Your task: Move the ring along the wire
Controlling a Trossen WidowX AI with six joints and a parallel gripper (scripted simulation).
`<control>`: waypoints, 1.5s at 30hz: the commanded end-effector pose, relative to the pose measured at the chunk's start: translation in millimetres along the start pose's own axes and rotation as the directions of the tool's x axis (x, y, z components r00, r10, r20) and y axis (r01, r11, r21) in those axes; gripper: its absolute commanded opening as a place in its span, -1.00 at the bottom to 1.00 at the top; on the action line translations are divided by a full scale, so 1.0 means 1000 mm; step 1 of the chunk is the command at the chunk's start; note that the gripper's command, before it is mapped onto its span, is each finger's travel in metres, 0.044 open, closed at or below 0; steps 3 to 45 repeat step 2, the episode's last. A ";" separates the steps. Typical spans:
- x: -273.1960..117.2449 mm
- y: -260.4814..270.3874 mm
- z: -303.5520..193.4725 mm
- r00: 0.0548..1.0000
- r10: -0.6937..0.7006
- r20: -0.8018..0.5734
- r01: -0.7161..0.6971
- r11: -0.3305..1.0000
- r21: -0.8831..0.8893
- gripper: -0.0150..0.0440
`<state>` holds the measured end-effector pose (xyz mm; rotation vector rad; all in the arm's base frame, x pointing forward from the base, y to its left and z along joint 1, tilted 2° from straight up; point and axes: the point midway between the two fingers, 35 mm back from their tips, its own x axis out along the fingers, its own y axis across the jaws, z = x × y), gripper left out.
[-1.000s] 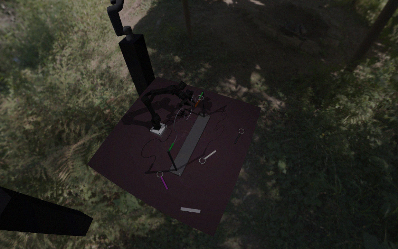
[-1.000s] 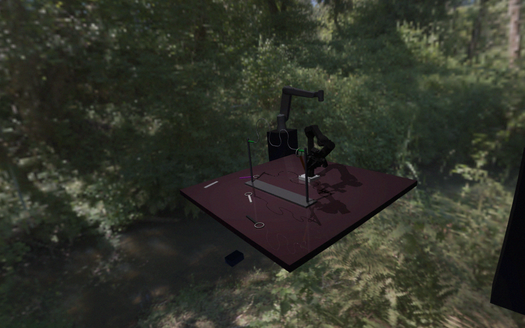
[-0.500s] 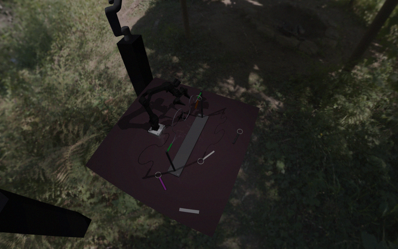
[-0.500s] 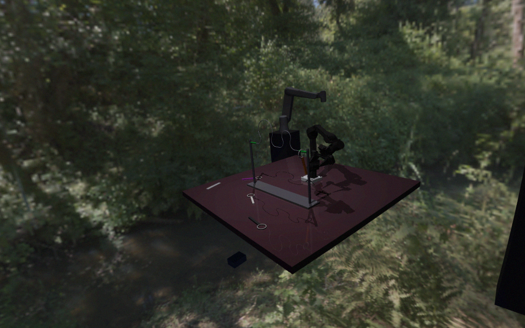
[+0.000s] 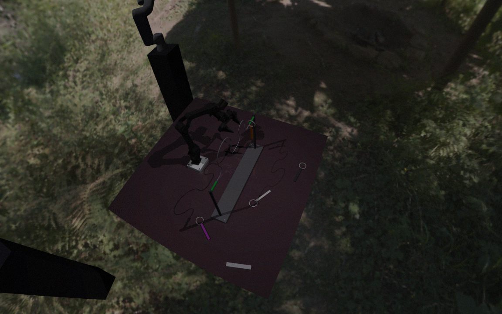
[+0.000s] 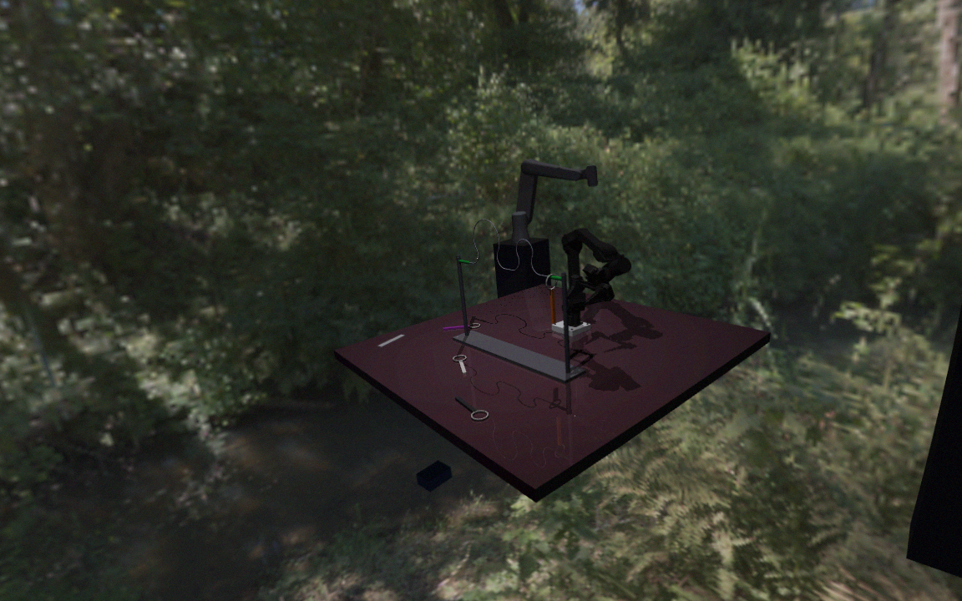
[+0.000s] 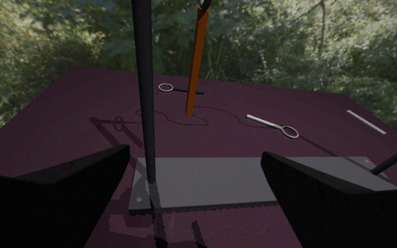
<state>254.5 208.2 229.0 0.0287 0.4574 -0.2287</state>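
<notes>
The orange handle (image 5: 251,133) (image 6: 552,306) (image 7: 196,62) hangs nearly straight down from its ring, which is around the wire at the inner end of the green part (image 5: 252,119) (image 6: 557,277), beside one post (image 5: 254,137) (image 6: 566,329) (image 7: 145,86). The other green part (image 5: 213,186) (image 6: 466,261) is by the other post (image 5: 215,203) (image 6: 462,299). Thin grey wire loops between them. My gripper (image 5: 235,127) (image 7: 197,154) is wide open and empty, on the robot-base side of the handle, with a gap to it. In the wrist view the handle's lower end shows above and beyond the fingertips.
A grey base plate (image 5: 239,179) (image 6: 518,355) (image 7: 219,182) carries both posts. Loose rings with a magenta handle (image 5: 205,231), a white handle (image 5: 263,195) (image 7: 264,122) and a black handle (image 5: 297,175) lie on the table, with a white strip (image 5: 238,265) (image 6: 391,340). Wire loops rise near my arm.
</notes>
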 end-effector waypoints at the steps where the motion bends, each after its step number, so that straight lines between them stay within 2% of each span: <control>1: 0.000 -0.001 0.001 1.000 -0.002 0.004 0.002 1.000 0.005 1.00; 45: 0.000 -0.001 0.001 1.000 -0.002 0.004 0.002 1.000 0.005 1.00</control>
